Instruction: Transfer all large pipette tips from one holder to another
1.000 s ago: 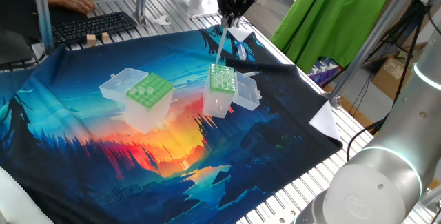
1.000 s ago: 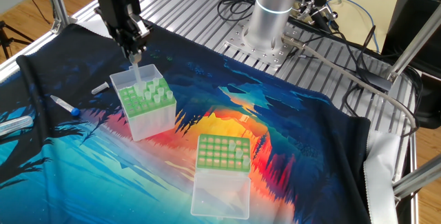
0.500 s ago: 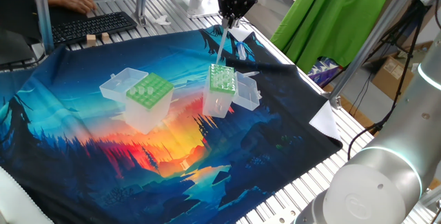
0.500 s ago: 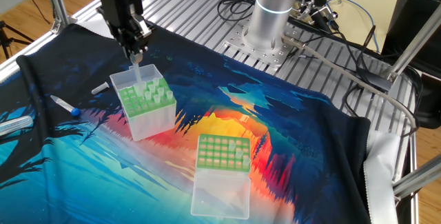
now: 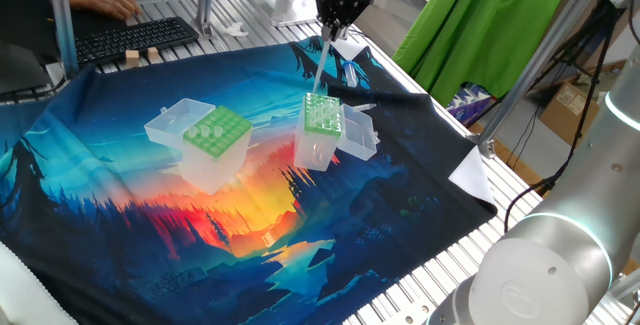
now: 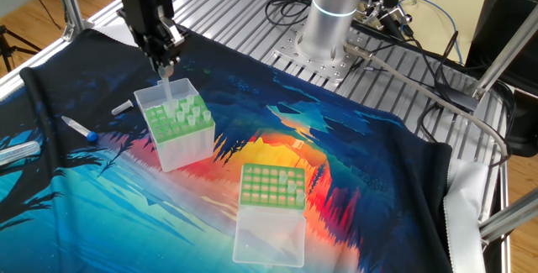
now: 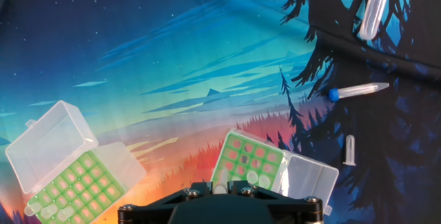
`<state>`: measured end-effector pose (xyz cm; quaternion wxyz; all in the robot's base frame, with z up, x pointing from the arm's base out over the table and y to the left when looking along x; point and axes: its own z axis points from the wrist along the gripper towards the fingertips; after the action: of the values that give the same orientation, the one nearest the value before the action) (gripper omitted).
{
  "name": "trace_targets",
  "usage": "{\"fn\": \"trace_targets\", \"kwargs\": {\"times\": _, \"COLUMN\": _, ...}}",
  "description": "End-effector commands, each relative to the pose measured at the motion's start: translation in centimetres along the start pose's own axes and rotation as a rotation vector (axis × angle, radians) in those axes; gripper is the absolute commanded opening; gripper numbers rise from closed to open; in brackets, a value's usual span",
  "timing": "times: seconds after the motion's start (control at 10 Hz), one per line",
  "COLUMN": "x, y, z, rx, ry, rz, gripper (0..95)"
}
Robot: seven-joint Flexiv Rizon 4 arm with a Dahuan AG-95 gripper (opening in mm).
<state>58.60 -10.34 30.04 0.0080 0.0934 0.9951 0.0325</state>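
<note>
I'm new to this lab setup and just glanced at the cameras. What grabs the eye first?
The vivid sunset-forest cloth covering the table. Above it, the gripper holds a large pipette tip upright over a green-topped holder with its lid open. A second green-topped box stands apart on the cloth, also open.

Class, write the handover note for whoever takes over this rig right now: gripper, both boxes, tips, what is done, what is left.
Gripper: shut on one large tip, pointing down over the wide-holed box. Whether the tip's end has cleared the plate is unclear.
Done: a few moved tips stand along one edge of the fine-holed box, lid open.
Left: several waiting tips in the wide-holed box. Carry the held one across, then those.
</note>
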Motion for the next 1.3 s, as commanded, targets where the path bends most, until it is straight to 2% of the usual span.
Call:
{"fn": "trace_targets", "kwargs": {"times": 0.1, "x": 0.0, "y": 0.0, "z": 0.1, "rx": 0.001, "ry": -0.004, "rz": -0.003, "gripper": 0.0}}
{"fn": "trace_targets", "kwargs": {"times": 0.6, "x": 0.1, "y": -0.1, "z": 0.6, "rx": 0.004, "ry": -0.007, "rz": -0.02, "gripper": 0.0}}
{"fn": "trace_targets", "kwargs": {"times": 0.8, "x": 0.1, "y": -0.4, "z": 1.1, "rx": 0.001, "ry": -0.013, "rz": -0.027, "gripper": 0.0}}
{"fn": "trace_targets", "kwargs": {"times": 1.3, "x": 0.8, "y": -0.5, "z": 1.8, "rx": -0.003, "ry": -0.02, "rz": -0.028, "gripper": 0.0}}
